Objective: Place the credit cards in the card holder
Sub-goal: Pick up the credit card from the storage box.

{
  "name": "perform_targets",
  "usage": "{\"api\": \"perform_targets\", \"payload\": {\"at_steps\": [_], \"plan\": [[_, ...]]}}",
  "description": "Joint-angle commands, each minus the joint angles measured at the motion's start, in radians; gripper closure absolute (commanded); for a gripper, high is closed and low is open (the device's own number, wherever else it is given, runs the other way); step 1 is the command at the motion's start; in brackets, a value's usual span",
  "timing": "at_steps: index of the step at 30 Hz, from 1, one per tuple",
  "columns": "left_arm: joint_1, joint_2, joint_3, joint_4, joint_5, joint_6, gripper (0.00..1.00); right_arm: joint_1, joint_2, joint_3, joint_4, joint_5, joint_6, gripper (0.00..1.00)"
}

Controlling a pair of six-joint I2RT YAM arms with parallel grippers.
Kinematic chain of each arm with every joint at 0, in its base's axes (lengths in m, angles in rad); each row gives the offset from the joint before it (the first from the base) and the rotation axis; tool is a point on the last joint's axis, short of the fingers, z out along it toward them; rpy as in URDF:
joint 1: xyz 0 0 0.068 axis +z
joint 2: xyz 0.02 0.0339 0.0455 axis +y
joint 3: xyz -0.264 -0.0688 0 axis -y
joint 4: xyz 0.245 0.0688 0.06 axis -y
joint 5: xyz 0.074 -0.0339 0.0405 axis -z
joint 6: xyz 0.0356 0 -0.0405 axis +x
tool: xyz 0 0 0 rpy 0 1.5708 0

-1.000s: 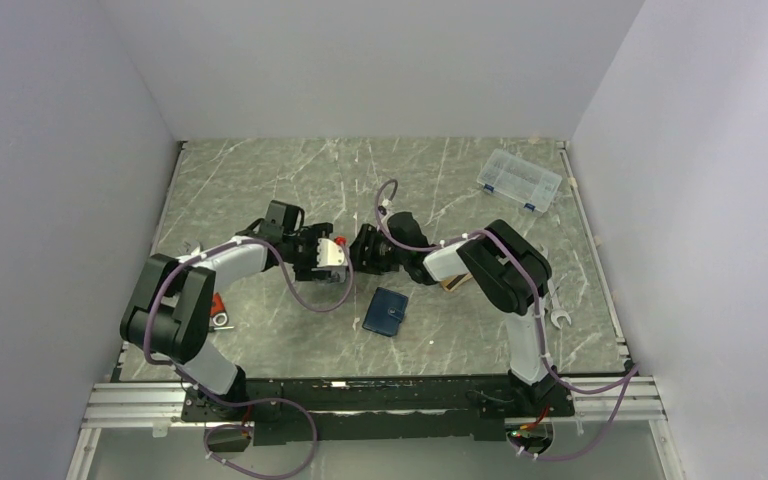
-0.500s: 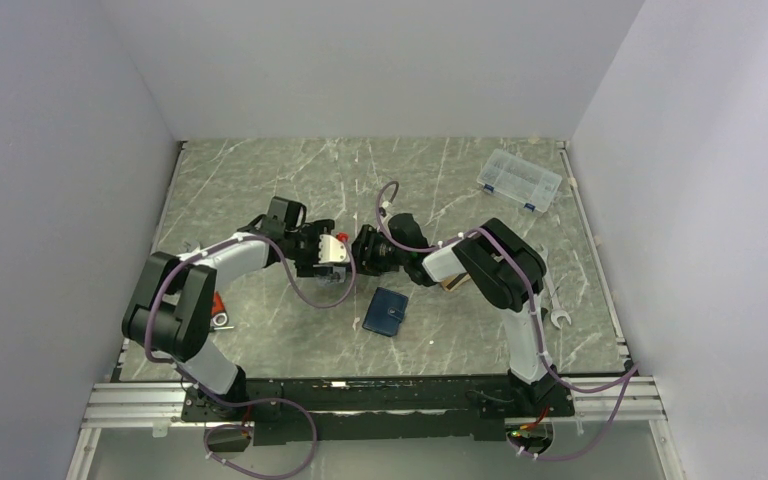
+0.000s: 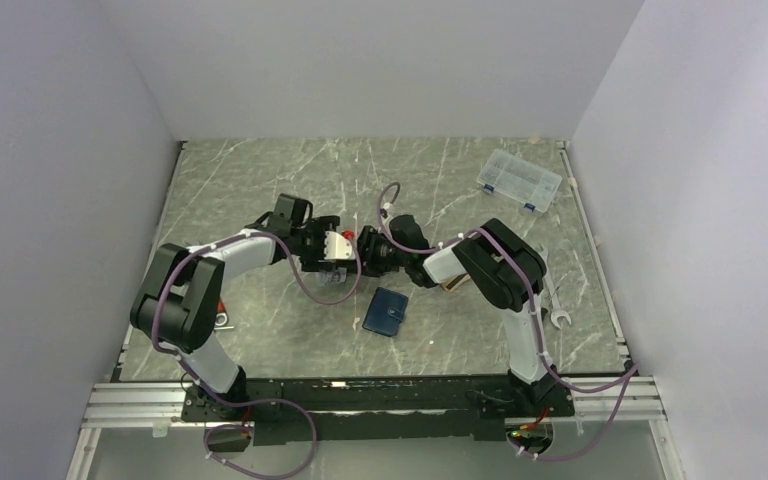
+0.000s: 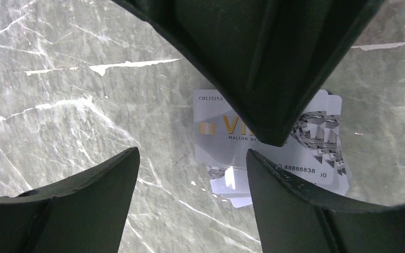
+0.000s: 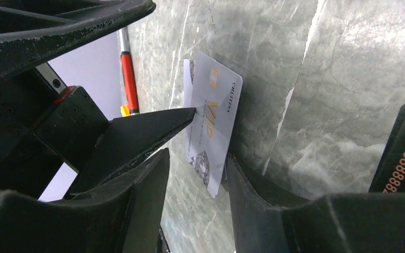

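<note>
Silver-grey plastic VIP credit card (image 4: 227,142) flat atop a second card on marbled grey surface (image 4: 58,105) — not yet lifted. Navy-blue folding card holder (image 3: 387,312) near, shut.

Left end effector (image 4: 192,158) wide open by the stack, empty. Right end effector (image 5: 198,158) half open, one tip at the card's edge, nothing gripped.

Step, by judgement: pickup. Next — raise one edge, pinch the top card alone.

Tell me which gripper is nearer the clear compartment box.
Right. The right gripper sits at the silver card, the clear box beyond it to the far right; the left gripper meets it from the side away from the box.
</note>
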Motion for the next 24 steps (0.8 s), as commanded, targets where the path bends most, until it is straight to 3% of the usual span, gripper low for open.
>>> {"api": "perform_targets", "payload": {"at_steps": [1, 18, 24], "plan": [[-0.011, 0.026, 0.025, -0.004, 0.011, -0.005, 0.20, -0.003, 0.032, -0.051, -0.042, 0.032, 0.005, 0.53], [-0.054, 0.018, 0.036, -0.058, 0.038, -0.007, 0.20, -0.019, 0.018, -0.071, -0.016, 0.088, 0.014, 0.66], [0.040, -0.015, 0.139, -0.141, 0.108, -0.118, 0.20, -0.001, 0.010, -0.015, -0.111, 0.125, -0.037, 0.64]]}}
